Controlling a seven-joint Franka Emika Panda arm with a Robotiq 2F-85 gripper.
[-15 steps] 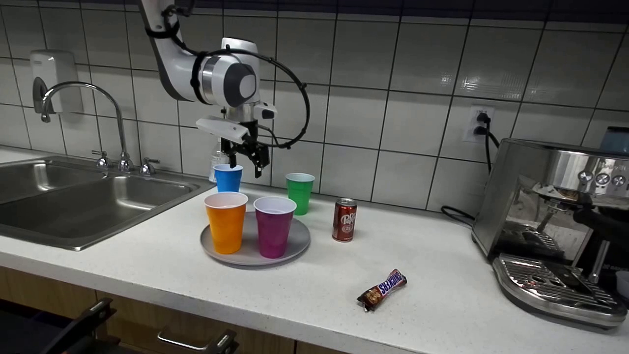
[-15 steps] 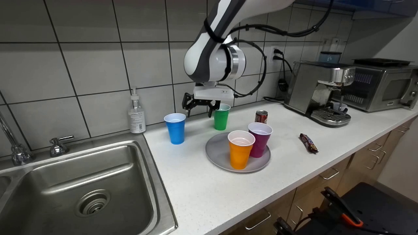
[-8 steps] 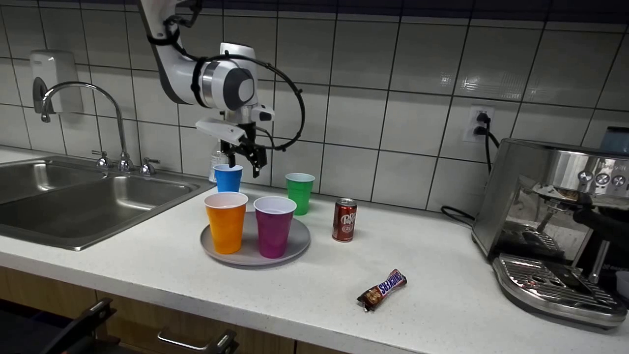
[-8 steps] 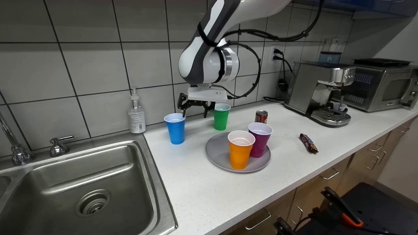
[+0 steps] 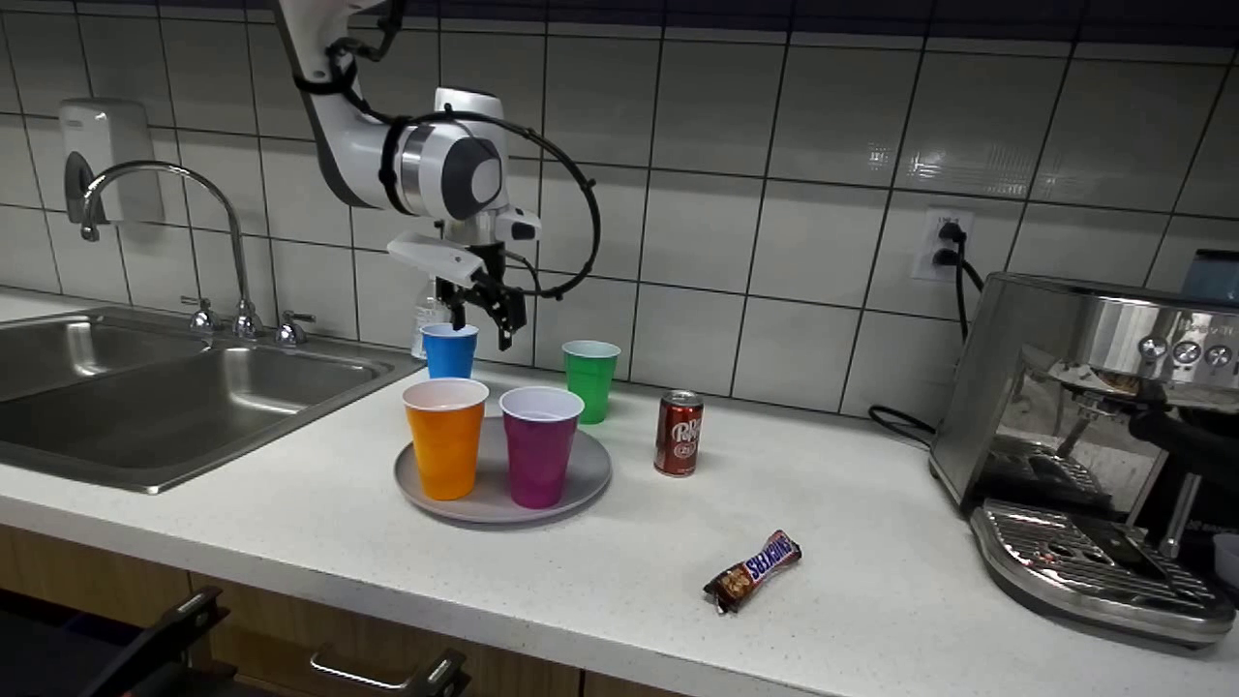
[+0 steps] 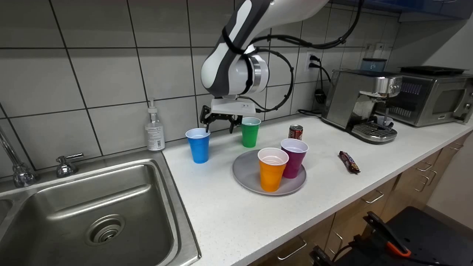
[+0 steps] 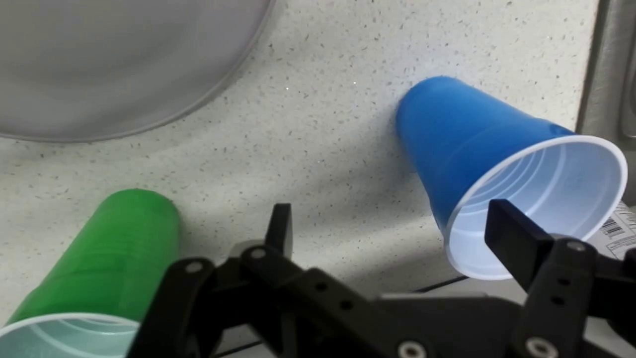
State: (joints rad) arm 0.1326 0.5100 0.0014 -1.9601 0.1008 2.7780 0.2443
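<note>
Claw (image 6: 220,130) hangs spread wide, grasping nothing, roughly between blue cup (image 6: 200,148) and green cup (image 6: 250,134). Both stand upright on worktop (image 6: 221,221), blue one near sink (image 6: 177,207). Wrist view: one fingertip (image 7: 516,239) overlaps the blue one's mouth; can't tell if touching. Gray plate (image 5: 589,471) carries orange cup (image 5: 447,447) and purple cup (image 5: 539,452). Soda can (image 5: 679,436), Snickers bar (image 5: 753,571) lie apart.

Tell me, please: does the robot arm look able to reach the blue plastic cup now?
Probably yes: the end effector is open, and nothing visible blocks its way to the blue plastic cup. One finger overlaps the cup's mouth in the wrist view, so a sideways shift may be needed.
</note>
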